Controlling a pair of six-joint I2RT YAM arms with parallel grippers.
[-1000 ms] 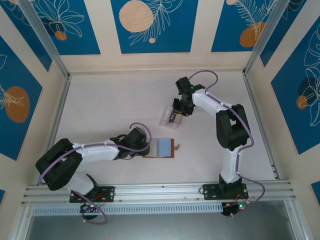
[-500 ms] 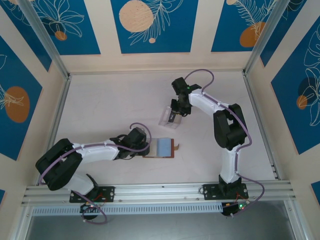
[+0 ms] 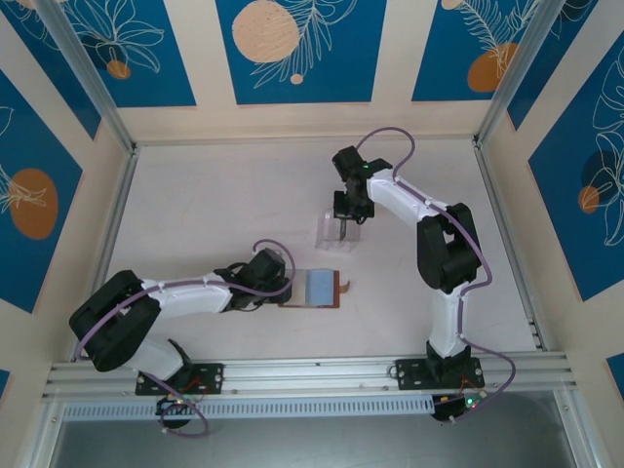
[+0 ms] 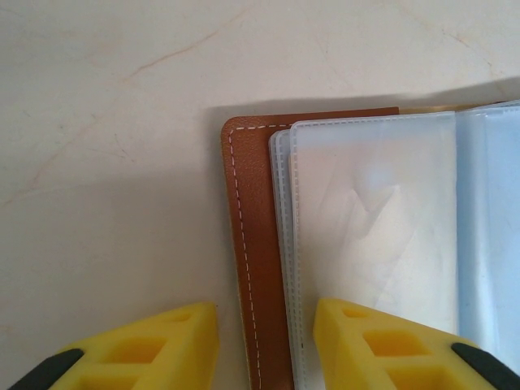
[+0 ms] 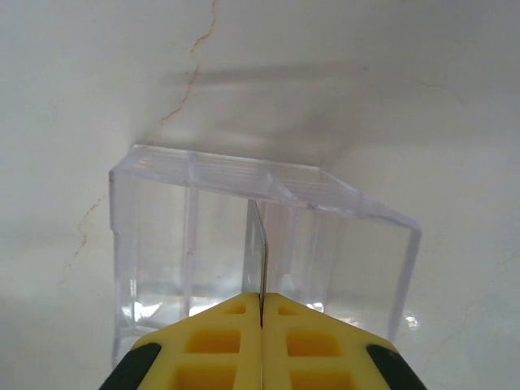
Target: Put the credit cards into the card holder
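The card holder (image 3: pixel 314 289) lies open on the tabletop (image 3: pixel 214 214), near centre. Your left hand (image 4: pixel 264 325), half open, straddles its left edge without gripping it. Farther right, your right hand (image 5: pixel 261 325) is closed on one card (image 5: pixel 262 268) in the clear stand (image 5: pixel 162 244). The card is in its slot, so next let go of it.

Left wrist view: the brown leather card holder (image 4: pixel 253 244) and its clear plastic sleeves (image 4: pixel 374 236) run off the right and bottom edges. The yellow fingers (image 4: pixel 154 345) of the left tool (image 4: pixel 264 313) are cropped below. Right wrist view: the thin grey card (image 5: pixel 262 260) shows edge-on, its faces unseen and its lower end hidden between the pads of the right tool (image 5: pixel 262 321).
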